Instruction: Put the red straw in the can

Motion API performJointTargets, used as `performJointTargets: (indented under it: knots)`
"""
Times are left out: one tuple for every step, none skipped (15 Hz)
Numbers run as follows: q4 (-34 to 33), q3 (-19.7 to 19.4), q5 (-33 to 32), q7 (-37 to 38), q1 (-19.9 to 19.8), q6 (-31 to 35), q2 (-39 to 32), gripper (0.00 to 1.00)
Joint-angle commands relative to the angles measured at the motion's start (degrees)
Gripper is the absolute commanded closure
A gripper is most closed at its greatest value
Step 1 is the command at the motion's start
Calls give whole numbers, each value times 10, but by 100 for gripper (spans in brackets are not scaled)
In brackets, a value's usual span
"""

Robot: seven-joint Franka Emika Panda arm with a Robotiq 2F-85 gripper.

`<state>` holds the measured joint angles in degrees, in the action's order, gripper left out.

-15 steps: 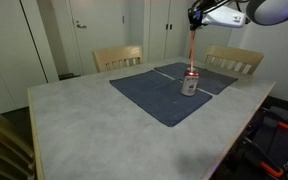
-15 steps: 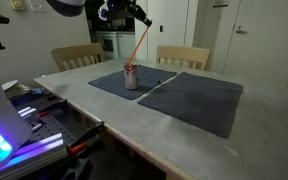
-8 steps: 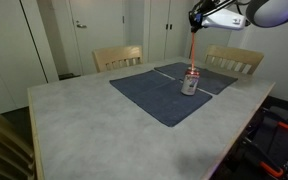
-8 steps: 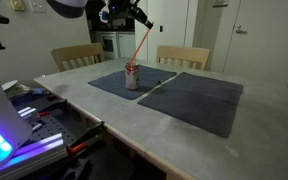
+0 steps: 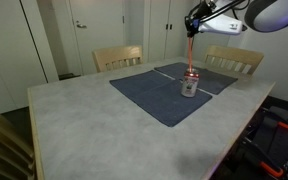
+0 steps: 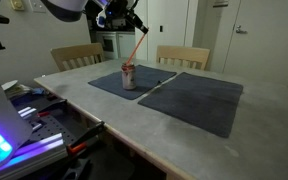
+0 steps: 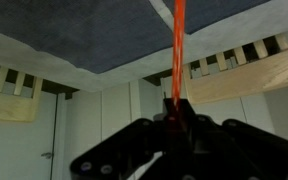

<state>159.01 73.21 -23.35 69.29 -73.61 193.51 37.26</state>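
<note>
We are watching the claw [image 5: 193, 24] clamping the thin straight red straw [image 5: 192, 50] over a shiny can [image 5: 190, 86] sitting on dark cloth [image 5: 149, 97].

We see the can [image 5: 189, 85] standing on a mat [image 5: 149, 97], near its edge. Just beside it a second mat [image 6: 196, 100] lies on the same tabletop [image 5: 84, 125]. The straw [image 5: 192, 52] rises from the can's top to the fingers [image 7: 189, 132] above. Two chairs [image 5: 117, 57] stand behind the tabletop.
</note>
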Motion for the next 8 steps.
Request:
performJointTargets:
  knots:
    - [0, 13, -22, 21, -14, 10, 3, 98]
    - [0, 13, -22, 22, -14, 9, 3, 72]
    - [0, 13, -23, 24, -12, 8, 4, 65]
    - [0, 12, -23, 26, -11, 7, 5, 60]
    - [0, 12, -23, 28, -10, 7, 5, 52]
    - [0, 12, -23, 29, -9, 7, 6, 43]
    - [0, 11, -24, 30, -8, 6, 6, 37]
    - [0, 10, -24, 30, -6, 6, 6, 31]
